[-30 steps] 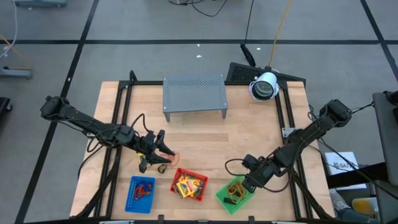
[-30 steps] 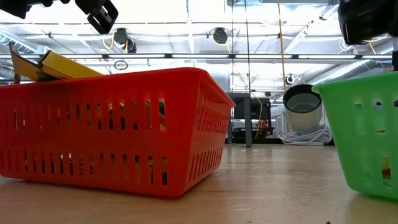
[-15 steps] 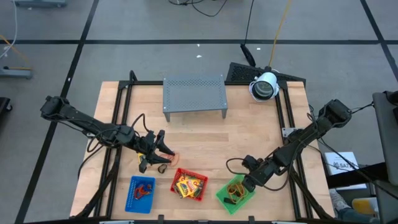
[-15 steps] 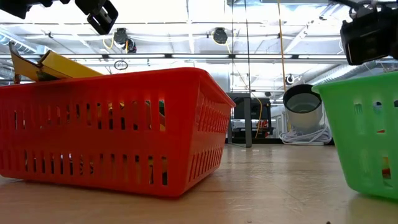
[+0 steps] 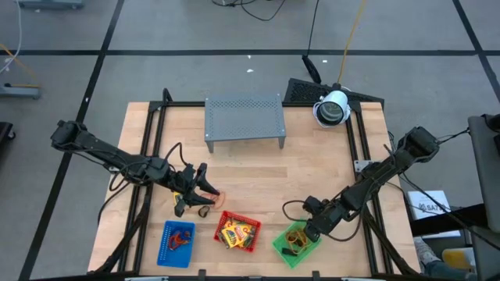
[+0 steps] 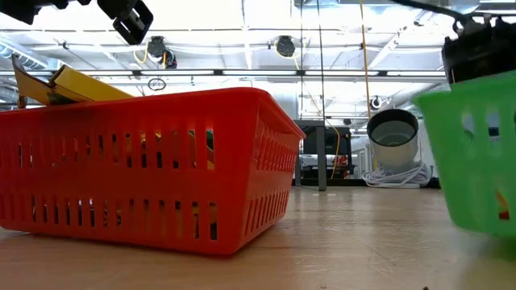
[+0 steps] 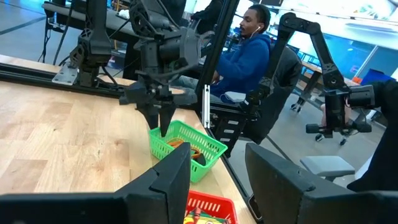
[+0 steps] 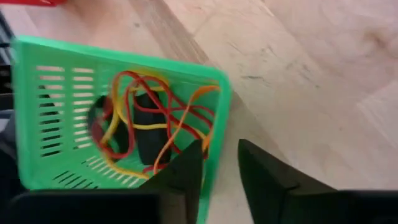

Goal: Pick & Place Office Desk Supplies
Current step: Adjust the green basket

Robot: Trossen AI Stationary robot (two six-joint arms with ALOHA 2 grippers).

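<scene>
The green tray (image 5: 295,242) holds orange, red and yellow rubber-band loops (image 8: 143,124) and a dark clip (image 8: 149,134). My right gripper (image 5: 309,229) (image 8: 221,177) is down at this tray's rim, toward the table's right edge. It also shows in the low view (image 6: 480,52). The red tray (image 5: 237,232) holds yellow packets (image 6: 72,84), and the blue tray (image 5: 177,240) holds red and purple bits. My left gripper (image 5: 201,191) (image 7: 217,180) hangs open above the table beside an orange loop (image 5: 212,200) that lies flat on the wood. My right gripper has the green tray's side wall (image 8: 214,155) between its fingers, one finger (image 8: 183,177) inside the tray and one (image 8: 264,171) outside. It comes from above, slanting down. The tray's bottom is partly off the table, and it is blurred in the low view (image 6: 472,161).
The grey perforated rack (image 5: 244,117) stands at the far side, with a white round camera (image 5: 332,108) to its right. Bare wood lies between the rack and the trays. A person in a blue top (image 7: 252,53) sits beyond the table.
My right gripper has come down onto the green tray's rim. The tray has shifted a little and now shows tilted and blurred in the low view.
</scene>
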